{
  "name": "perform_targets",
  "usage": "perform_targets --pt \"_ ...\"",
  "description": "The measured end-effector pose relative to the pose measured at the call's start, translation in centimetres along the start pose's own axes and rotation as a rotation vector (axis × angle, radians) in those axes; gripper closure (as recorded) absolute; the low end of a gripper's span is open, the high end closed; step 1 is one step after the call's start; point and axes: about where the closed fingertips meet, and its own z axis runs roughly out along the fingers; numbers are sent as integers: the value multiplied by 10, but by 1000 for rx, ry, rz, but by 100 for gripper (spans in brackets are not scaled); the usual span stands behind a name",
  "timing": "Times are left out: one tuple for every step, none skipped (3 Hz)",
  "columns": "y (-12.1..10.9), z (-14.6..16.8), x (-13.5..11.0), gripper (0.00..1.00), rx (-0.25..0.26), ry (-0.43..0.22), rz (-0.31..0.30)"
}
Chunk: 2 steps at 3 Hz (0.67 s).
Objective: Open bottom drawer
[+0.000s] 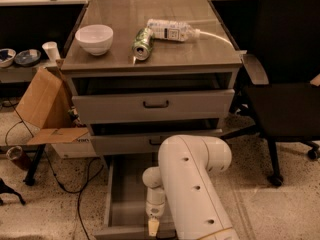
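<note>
End effector points down at the front edge of the bottom drawer. Drawer stands pulled out, its grey inside just behind the end effector. Open or closed: cannot tell. Bowl well beyond, on tabletop.

No legible text on bottle, can or cardboard box. Gripper at lower centre, over bottom drawer.

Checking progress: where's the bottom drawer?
The bottom drawer is pulled out, bottom centre of the camera view, below the middle drawer; the gripper hangs over its front edge.
</note>
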Motion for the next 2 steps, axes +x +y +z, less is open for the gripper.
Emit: perform_targets --pt "0 0 0 74 0 2 1" --pt "3 -2 0 47 0 14 2"
